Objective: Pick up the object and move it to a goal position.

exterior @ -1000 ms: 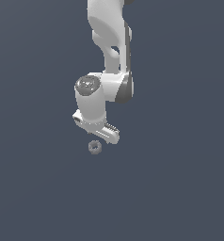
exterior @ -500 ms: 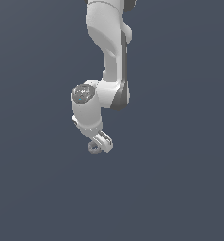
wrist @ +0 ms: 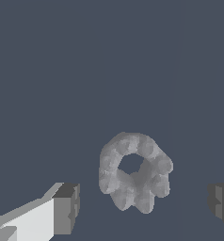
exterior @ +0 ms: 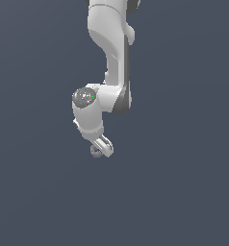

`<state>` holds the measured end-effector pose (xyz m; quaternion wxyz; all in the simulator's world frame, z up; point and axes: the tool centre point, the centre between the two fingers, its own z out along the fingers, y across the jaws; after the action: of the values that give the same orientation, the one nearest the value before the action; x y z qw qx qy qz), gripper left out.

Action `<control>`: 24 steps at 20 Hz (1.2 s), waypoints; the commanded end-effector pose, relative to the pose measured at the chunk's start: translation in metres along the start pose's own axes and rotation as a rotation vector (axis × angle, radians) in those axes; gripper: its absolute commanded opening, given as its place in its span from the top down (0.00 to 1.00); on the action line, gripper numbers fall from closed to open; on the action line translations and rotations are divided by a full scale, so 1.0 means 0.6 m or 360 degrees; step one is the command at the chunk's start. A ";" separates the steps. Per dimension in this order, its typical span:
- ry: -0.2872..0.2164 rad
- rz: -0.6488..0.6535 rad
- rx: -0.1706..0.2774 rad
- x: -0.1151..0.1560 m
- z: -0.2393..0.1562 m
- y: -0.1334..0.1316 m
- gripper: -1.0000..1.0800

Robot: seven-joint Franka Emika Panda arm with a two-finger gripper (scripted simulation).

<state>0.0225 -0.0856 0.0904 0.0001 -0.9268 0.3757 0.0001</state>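
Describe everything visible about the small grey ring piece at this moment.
The ring piece is a tiny, matte grey, knobbly loop of rounded lumps around a centre hole showing the dark floor. It lies flat on the floor, looking whole. In the wrist view it sits between the open gripper's fingertips, touching neither. In the exterior view it peeks out beside the lowered gripper, partly hidden.

Exterior view: stands well back, looks down from high on the arm (exterior: pixel 111 72), which hangs into the middle of a plain dark-blue ground.
Wrist view: rides the wrist, faces down past the gripper (wrist: pixel 142 204), very near the ground.
Shared: the gripper (exterior: pixel 103 146) and the grey ring (wrist: pixel 132 169), seen tiny at the gripper's tip (exterior: pixel 94 151) from outside.
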 end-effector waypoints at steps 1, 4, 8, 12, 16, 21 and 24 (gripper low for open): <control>-0.0001 0.0001 -0.0001 0.000 0.008 0.000 0.04; 0.0000 0.0003 -0.0001 -0.001 0.030 0.001 0.04; 0.0000 0.0008 0.0000 -0.001 0.065 0.002 0.04; 0.0000 0.0008 0.0000 0.000 0.081 0.001 0.04; 0.0000 0.0008 0.0000 0.001 0.082 0.001 1.00; 0.0000 0.0008 0.0000 0.001 0.082 0.001 1.00; 0.0000 0.0008 0.0000 0.001 0.082 0.001 1.00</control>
<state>0.0226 -0.0855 0.0418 0.0002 -0.9259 0.3779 0.0001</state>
